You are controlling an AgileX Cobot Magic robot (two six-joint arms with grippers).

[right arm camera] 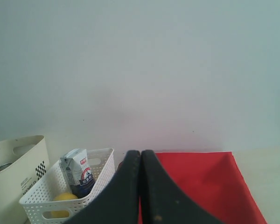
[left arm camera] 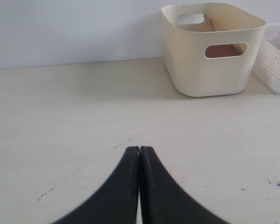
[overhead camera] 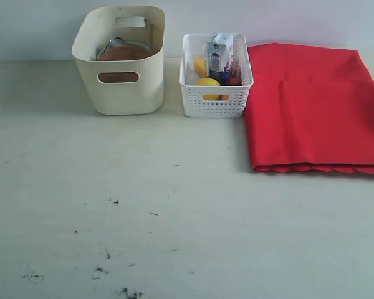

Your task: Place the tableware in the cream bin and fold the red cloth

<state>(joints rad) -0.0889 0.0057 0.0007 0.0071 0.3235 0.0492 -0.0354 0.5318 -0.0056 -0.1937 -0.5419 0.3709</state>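
- L gripper (left arm camera: 139, 148): black fingers (left arm camera: 123, 186) pressed together tip to tip, nothing between; it hangs over bare table (left arm camera: 60, 116), tips pointing twd the cream bin (left arm camera: 210, 74), well apart from it.
- R gripper (right arm camera: 141, 151): fingers (right arm camera: 161, 196) also closed flat on each other, empty; raised, aimed at the back wall, w/ the red cloth (right arm camera: 200, 186) below and beyond it.
- Cream bin (overhead camera: 121, 93): 1, upright, back-left of table, mouth up. Long axis runs near-to-far in ext. view; 2 oval handle cutouts seen, one on each short end.
- Tableware: in the bin. 1 round brown plate (overhead camera: 123, 54) shows, leaning, w/ a thin metal rim (overhead camera: 112, 42) behind it; can't tell the rest.
- White lattice basket (overhead camera: 215, 99): 1, just right of the bin, not touching it; holds 1 milk carton (overhead camera: 220, 53) upright, a yellow fruit (overhead camera: 207, 82) and a bit of sth red.
- Red cloth (overhead camera: 311, 106): 1, flat, right of and up against the basket. Scalloped edge faces near side, running left-right; right end leaves the frame, so long axis unclear.
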